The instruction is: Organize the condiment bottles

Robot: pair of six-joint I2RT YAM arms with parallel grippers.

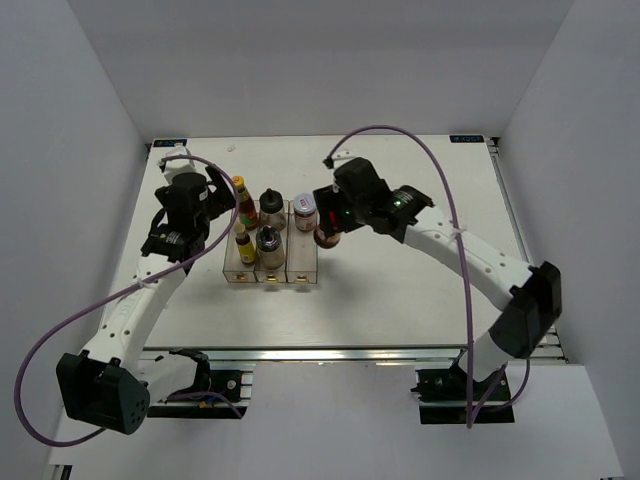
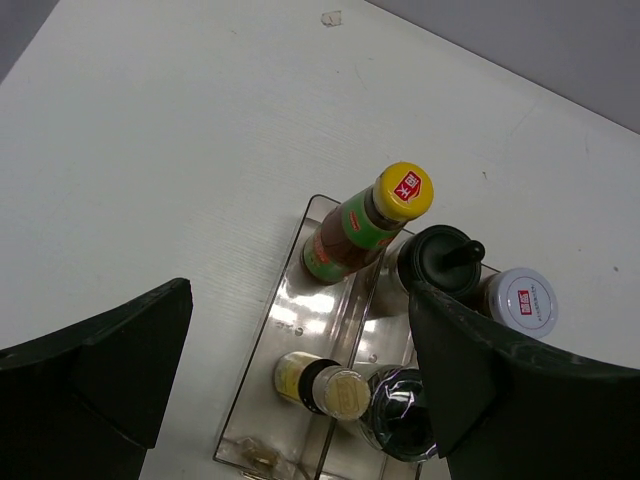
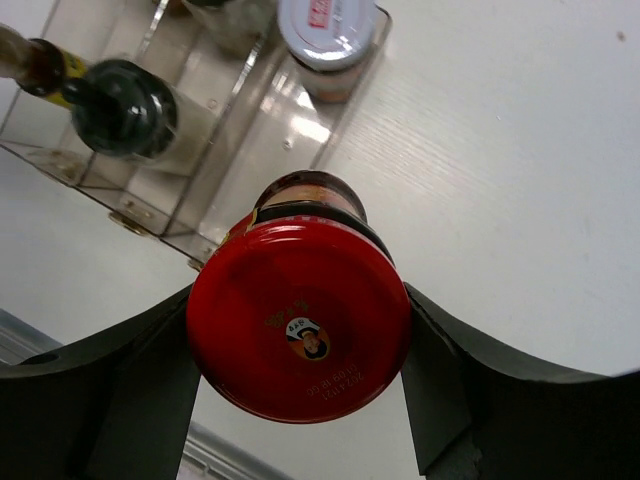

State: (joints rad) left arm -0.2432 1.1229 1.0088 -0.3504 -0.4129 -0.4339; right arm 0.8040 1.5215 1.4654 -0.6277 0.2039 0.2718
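Nearby, left gripper (image 2: pixel 300 375): jaws apart, left of tray (image 2: pixel 285 312).
Right gripper (image 3: pixel 300 350): clamped on red-lidded jar (image 3: pixel 298 320), just beside tray.
Tray contents: five bottles (image 1: pixel 269 241).

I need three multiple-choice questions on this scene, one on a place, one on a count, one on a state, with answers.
1. Where is the white jar? A. tray's right compartment B. tray's left compartment C. outside the tray
2. How many containers stand in the tray? A. three B. five C. six
3. What do the right jaws do? A. stand empty B. grip the red-lidded jar C. grip the tray
1 A: it stands at that compartment's far end. 2 B: red bottle, yellow-labelled bottle, two shakers, white jar. 3 B: they press that jar's lid from both sides.
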